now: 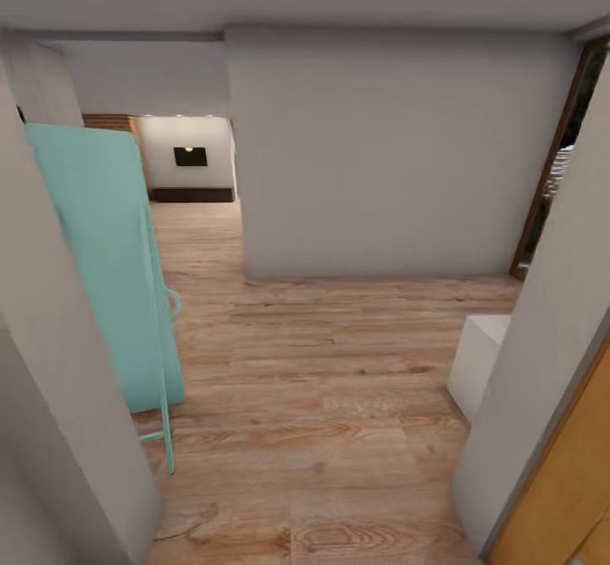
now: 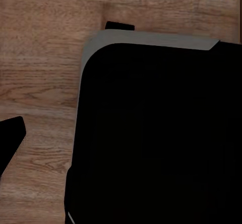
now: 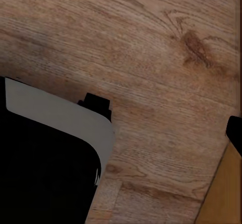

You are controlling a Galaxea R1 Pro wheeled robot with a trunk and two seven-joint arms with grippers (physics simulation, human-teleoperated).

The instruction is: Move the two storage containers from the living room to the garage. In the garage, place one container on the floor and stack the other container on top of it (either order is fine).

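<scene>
Head view: hallway with white walls (image 1: 398, 150), turquoise panel (image 1: 106, 260) leaning left, wrist views: wood plank floor (image 3: 151, 47) beneath black robot body (image 2: 161, 133), gripper states cannot be told

Broad black base (image 2: 156, 133) with a rounded corner, edged by a pale grey rim (image 2: 151, 38); small black tab (image 2: 120, 26) at the upper edge; same black body (image 3: 45, 168) and grey curved rim (image 3: 60, 115) at lower left
</scene>
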